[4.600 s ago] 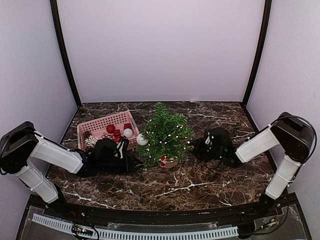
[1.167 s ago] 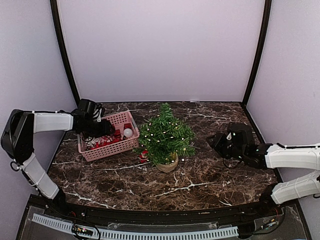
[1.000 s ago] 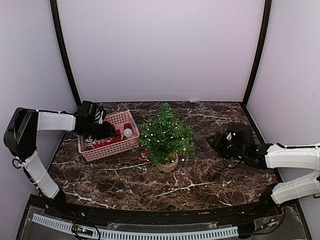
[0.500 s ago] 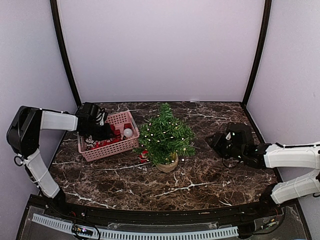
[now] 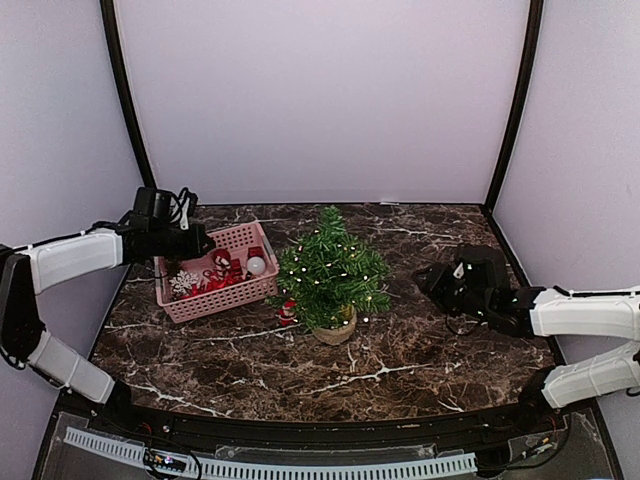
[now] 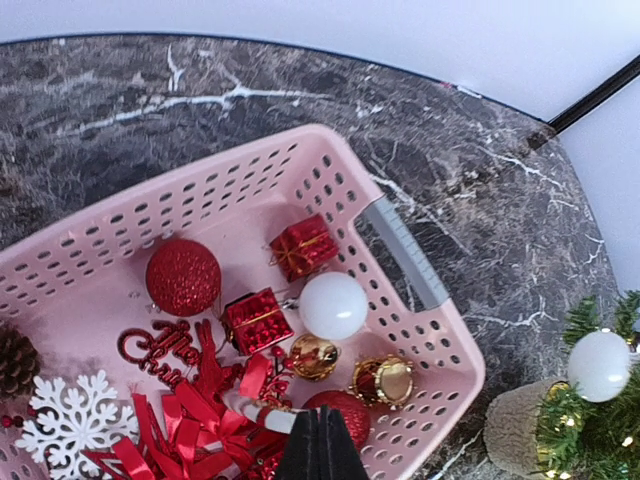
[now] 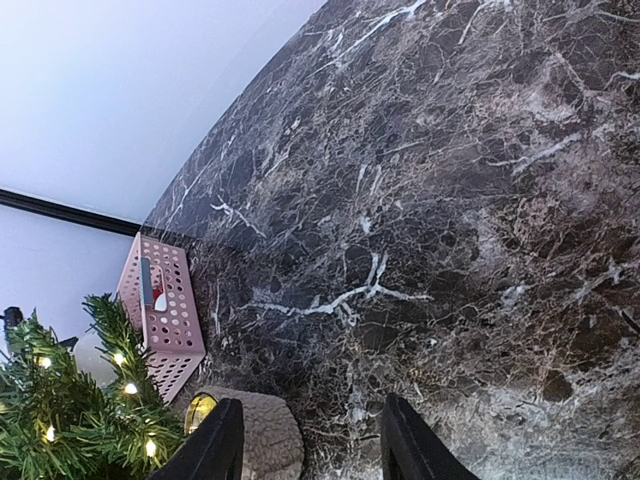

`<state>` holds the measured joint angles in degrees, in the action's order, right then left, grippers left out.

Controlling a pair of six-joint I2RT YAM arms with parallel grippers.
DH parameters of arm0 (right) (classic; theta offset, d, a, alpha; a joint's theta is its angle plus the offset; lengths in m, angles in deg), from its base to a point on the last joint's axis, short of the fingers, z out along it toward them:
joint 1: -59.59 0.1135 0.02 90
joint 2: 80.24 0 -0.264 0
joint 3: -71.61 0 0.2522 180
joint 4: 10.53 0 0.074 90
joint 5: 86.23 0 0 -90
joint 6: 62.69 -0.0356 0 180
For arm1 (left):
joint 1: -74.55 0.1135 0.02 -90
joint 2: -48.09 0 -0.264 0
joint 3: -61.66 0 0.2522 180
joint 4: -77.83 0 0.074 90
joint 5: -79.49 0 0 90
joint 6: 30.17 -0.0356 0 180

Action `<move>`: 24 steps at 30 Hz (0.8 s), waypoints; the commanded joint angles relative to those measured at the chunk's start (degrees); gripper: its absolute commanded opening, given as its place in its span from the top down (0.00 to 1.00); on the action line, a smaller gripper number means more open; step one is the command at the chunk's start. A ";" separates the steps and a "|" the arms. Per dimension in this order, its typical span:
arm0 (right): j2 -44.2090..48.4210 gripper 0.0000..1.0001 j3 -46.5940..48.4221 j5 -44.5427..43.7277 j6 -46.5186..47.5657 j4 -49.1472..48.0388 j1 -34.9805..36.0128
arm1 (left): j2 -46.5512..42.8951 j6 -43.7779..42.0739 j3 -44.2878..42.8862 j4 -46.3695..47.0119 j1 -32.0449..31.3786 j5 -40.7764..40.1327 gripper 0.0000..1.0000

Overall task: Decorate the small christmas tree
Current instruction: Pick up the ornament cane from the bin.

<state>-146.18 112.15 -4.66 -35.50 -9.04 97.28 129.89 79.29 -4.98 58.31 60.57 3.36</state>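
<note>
A: Live at the table. Where's the small christmas tree?
B: Mid-table, upright in its tan pot, just R of the pink basket, btw the two arms. Tiny lights lit all over it.
A: Any decos on it?
B: L wrist cam shows one white bauble on the basket-side branches. There's also a small red-white figure at the tree's lower L edge, near the pot. Hanging or standing, can't tell.
A: L gripper?
B: Raised over the basket's L end, fingers pressed tight together, pointing R and slanting partly down. If a thread or anything's pinched in there, can't tell.
A: What's under it?
B: Red ribbon bows and a red ball right below the tips. Also in the basket: a red glitter ball, two red gift boxes, a white ball, gold bells, a red script word, a white snowflake, and a pine cone at the pic's L edge.
A: R gripper?
B: Low over the marble table, R of the tree and apart from it. Fingers spread, marble showing btw them. It faces the tree; R wrist cam has the pot and basket beyond.
</note>
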 commanded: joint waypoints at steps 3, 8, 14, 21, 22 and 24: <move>1.09 0.52 0.96 -0.86 1.57 -0.12 -0.71 | -7.82 -3.02 0.89 -3.80 0.29 1.87 1.00; 3.01 0.52 2.42 -0.53 5.93 0.55 -0.72 | -12.39 -5.82 -0.88 -6.24 0.27 6.47 1.00; 8.74 0.51 6.43 0.97 16.59 3.01 -0.74 | -16.62 -9.66 -6.36 -12.82 0.27 11.99 1.00; 13.74 0.41 11.10 15.27 28.98 1.53 -0.45 | -21.40 -10.76 -11.34 -17.97 -1.05 24.45 1.00; 13.81 0.40 11.81 17.94 29.53 0.94 -0.32 | -22.01 -11.07 -11.83 -18.50 -2.81 25.02 1.00; 13.48 0.38 13.77 21.46 30.18 0.15 0.72 | -22.50 -11.93 -13.58 -20.33 -6.62 24.72 1.00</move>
<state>-132.84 122.34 6.38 -10.95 -5.78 97.00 109.34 69.85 -15.14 42.88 59.08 22.03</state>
